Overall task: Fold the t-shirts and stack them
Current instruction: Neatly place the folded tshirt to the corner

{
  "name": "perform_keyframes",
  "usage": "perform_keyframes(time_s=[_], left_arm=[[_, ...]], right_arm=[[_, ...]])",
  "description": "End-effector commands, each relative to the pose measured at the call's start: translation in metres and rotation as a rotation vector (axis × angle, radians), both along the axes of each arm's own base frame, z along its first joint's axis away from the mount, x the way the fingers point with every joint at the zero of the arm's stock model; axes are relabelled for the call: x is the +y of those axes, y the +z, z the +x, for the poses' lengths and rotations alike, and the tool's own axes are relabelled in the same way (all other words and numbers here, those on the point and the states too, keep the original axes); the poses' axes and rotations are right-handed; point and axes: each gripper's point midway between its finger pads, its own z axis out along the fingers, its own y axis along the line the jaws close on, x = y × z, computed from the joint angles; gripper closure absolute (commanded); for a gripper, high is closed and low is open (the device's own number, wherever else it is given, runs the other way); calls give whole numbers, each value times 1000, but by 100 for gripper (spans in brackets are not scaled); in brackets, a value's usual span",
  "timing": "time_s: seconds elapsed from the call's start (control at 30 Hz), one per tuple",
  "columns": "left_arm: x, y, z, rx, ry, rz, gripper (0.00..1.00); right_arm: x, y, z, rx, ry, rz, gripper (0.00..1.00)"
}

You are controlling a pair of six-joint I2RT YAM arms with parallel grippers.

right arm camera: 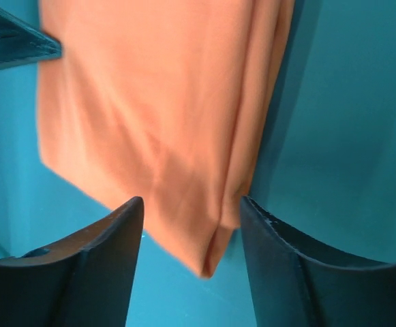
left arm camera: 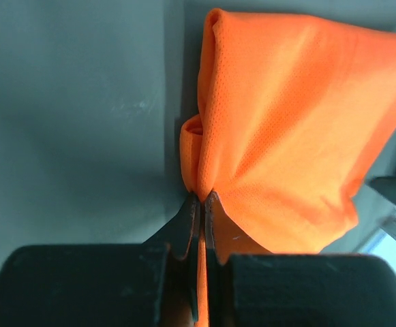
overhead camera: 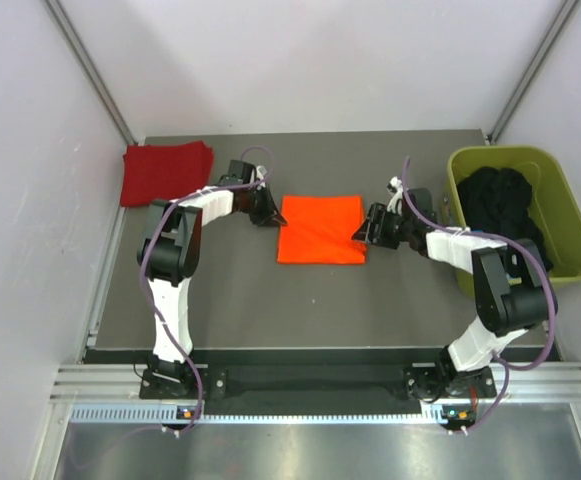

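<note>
Orange mesh-knit t-shirt (overhead camera: 320, 228): folded to a flat rectangle, lying mid-worktop (overhead camera: 320, 310), slightly toward the far edge, its longer side running left to right, roughly parallel to the near edge.

Left claw (overhead camera: 266, 212): at the shirt's left edge, jaws pinched tight on a gathered fold of orange cloth; fabric bunched and lifted just at the pinch in the left wrist view.

Right claw (overhead camera: 368, 228): at the shirt's right edge, jaws wide apart, straddling the folded corner, holding nothing; pads clear of the cloth on both sides in the right wrist view.

Dark red t-shirt (overhead camera: 165, 172): folded, at the far left corner of the worktop, well apart from the orange one, on the left arm's side.

Olive-green tub (overhead camera: 500, 153): at the right edge, with dark garments (overhead camera: 505, 205) inside.

Likely next step: orange shirt carried or dragged leftward and toward the far edge onto the dark red one. Left arm nearer the stack. Risk: single-edge grip letting the fold fall open in transit.
</note>
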Motion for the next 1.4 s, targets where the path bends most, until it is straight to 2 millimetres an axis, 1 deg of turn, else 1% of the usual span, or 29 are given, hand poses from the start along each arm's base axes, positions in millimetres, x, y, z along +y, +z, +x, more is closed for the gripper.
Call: perform_keyframes(time_s=[0.0, 0.07, 0.1, 0.13, 0.17, 0.2, 0.3, 0.33, 0.37, 0.43, 0.47, 0.53, 0.57, 0.63, 0.73, 0.83, 0.87, 0.9, 0.93, 0.97, 1.0, 1.03, 1.07, 1.1, 1.13, 1.17, 1.23, 1.27, 1.37], left_arm=[[17, 37, 9, -78, 38, 129, 100], [26, 40, 6, -69, 48, 213, 100], [25, 49, 12, -93, 48, 233, 100], [33, 52, 14, -102, 65, 278, 100], [38, 53, 11, -89, 64, 309, 100], [41, 63, 17, -110, 74, 329, 100], [57, 71, 24, -136, 73, 425, 100], [60, 73, 26, -149, 57, 454, 100], [66, 79, 28, -155, 64, 489, 100], [73, 81, 31, -165, 47, 533, 100], [80, 89, 39, -193, 64, 575, 100], [90, 93, 42, -214, 41, 646, 100], [102, 101, 50, -241, 69, 704, 100], [113, 109, 54, -268, 60, 771, 100], [137, 123, 64, -314, 68, 884, 100], [158, 136, 78, -340, 108, 910, 100], [171, 135, 82, -331, 131, 918, 100], [178, 137, 86, -333, 139, 927, 100], [185, 146, 92, -351, 162, 935, 100], [197, 143, 97, -341, 176, 947, 100], [204, 146, 100, -348, 175, 961, 100], [210, 153, 105, -365, 193, 966, 100], [222, 155, 109, -364, 212, 974, 100], [234, 161, 114, -389, 222, 989, 100], [235, 160, 114, -390, 205, 1000, 100], [247, 166, 118, -407, 224, 1015, 100], [262, 172, 122, -427, 218, 1056, 100], [274, 175, 126, -440, 242, 1071, 100], [293, 183, 133, -461, 256, 1087, 100]], right_arm=[[1, 45, 6, -117, 16, 23, 38], [0, 57, 4, -141, 20, 24, 36], [-1, 61, 4, -150, 18, 23, 36], [-1, 65, 3, -157, 16, 23, 36], [-2, 73, 2, -176, 16, 24, 36], [-2, 78, 2, -186, 14, 26, 36], [-3, 95, 1, -229, 15, 29, 36], [-3, 103, 0, -255, 16, 33, 36], [-3, 106, -1, -265, 19, 31, 36], [-6, 111, -4, -264, 12, 25, 36], [-6, 113, -5, -271, 14, 26, 36], [-5, 118, -6, -284, 17, 31, 36], [-5, 120, -7, -287, 23, 38, 36], [-5, 124, -9, -302, 26, 43, 36], [-6, 127, -10, -321, 29, 39, 35], [-5, 129, -10, -330, 34, 44, 35], [-3, 129, -11, -326, 45, 50, 35], [-3, 128, -11, -322, 48, 52, 35], [-1, 131, -8, -341, 52, 61, 35], [0, 130, -9, -338, 58, 66, 35], [1, 131, -9, -339, 62, 68, 35], [1, 131, -9, -343, 63, 67, 35], [2, 131, -9, -345, 66, 66, 35], [1, 131, -9, -346, 66, 64, 35], [1, 130, -9, -343, 65, 65, 35], [1, 130, -9, -344, 65, 65, 35], [1, 129, -8, -341, 65, 65, 35], [1, 129, -8, -345, 66, 67, 35], [2, 129, -9, -347, 65, 73, 35]])
